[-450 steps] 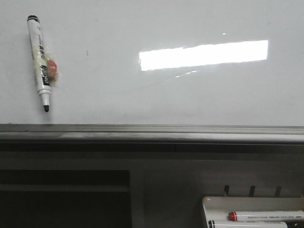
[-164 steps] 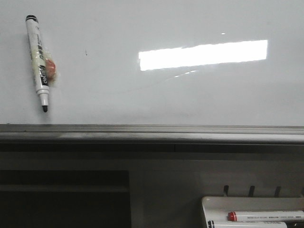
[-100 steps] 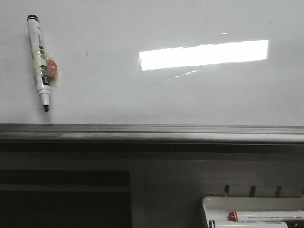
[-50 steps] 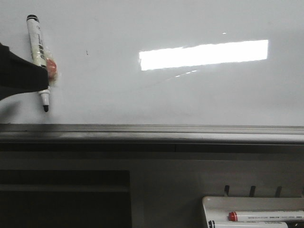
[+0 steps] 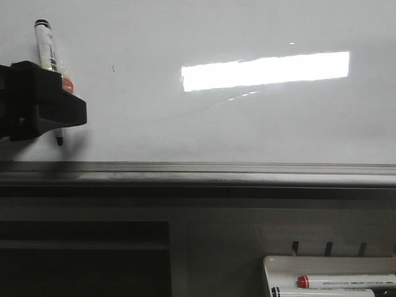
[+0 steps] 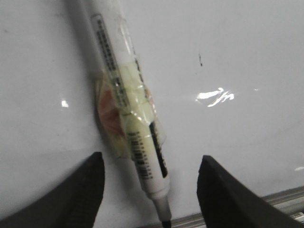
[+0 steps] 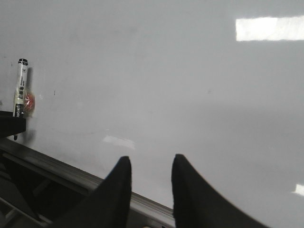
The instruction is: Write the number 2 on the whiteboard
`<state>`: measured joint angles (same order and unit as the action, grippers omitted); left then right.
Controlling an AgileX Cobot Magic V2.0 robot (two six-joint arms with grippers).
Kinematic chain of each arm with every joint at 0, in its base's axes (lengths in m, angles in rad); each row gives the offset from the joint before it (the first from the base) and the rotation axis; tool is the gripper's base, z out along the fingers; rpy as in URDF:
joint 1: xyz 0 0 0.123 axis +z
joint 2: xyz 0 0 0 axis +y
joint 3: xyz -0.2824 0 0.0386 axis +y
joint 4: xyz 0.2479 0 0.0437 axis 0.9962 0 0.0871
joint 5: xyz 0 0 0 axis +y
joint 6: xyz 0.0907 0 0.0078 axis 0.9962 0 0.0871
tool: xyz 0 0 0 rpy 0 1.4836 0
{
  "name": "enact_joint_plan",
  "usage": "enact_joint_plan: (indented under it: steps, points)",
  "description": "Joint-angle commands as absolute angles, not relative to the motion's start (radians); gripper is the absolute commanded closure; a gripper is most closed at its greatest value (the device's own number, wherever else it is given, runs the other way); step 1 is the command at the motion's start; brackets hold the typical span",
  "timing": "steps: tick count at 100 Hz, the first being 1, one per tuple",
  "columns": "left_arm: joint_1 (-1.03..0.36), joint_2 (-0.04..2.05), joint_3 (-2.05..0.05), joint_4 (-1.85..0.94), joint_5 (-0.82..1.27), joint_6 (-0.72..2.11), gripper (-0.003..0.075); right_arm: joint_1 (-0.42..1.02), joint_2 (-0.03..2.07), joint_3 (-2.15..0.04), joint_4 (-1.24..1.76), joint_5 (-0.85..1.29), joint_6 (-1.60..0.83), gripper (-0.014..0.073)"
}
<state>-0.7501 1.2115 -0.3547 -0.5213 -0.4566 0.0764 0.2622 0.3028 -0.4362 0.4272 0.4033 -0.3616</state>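
Note:
The glossy whiteboard (image 5: 216,124) fills the front view, with a grey ledge (image 5: 198,173) along its lower edge. No number 2 shows on it. A white marker (image 5: 44,46) with a black tip is stuck to the board at the left by an orange lump and tape. My left gripper (image 5: 52,111) covers the marker's lower half. In the left wrist view the gripper (image 6: 152,166) is open, one finger (image 6: 83,190) on each side of the marker (image 6: 128,109), not touching it. My right gripper (image 7: 149,164) is open and empty over the board's ledge.
A small white tray (image 5: 328,275) with spare markers, one red-capped (image 5: 346,281), hangs below the ledge at the lower right. A bright light reflection (image 5: 266,70) lies on the board. A tiny dark speck (image 5: 113,68) sits right of the marker.
My left gripper has come in from the left edge and moved right over the marker's lower half. The marker has not moved.

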Motion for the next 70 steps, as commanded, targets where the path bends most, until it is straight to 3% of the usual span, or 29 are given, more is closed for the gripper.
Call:
enact_joint_plan:
  steps: [1, 12, 17, 22, 33, 70]
  points:
    - [-0.759, 1.208, -0.383, -0.539, -0.54, 0.067, 0.0321, 0.262, 0.319, -0.473, 0.446, 0.321, -0.372, 0.0413]
    - [-0.759, 1.211, -0.383, -0.541, -0.566, 0.067, 0.0328, 0.262, 0.319, -0.473, 0.447, 0.321, -0.372, 0.0413]
    - [-0.759, 1.211, -0.383, -0.541, -0.569, 0.067, 0.0372, 0.262, 0.319, -0.473, 0.447, 0.321, -0.372, 0.0413]
    - [-0.759, 1.211, -0.383, -0.541, -0.569, 0.067, 0.0463, 0.262, 0.319, -0.473, 0.447, 0.321, -0.372, 0.0413]
    - [-0.759, 1.211, -0.383, -0.541, -0.562, 0.067, 0.0743, 0.262, 0.319, -0.473, 0.447, 0.33, -0.372, 0.0413]
    - [-0.771, 1.192, -0.383, -0.381, -0.529, 0.067, 0.0741, 0.266, 0.337, -0.473, 0.448, 0.451, -0.373, 0.0413]
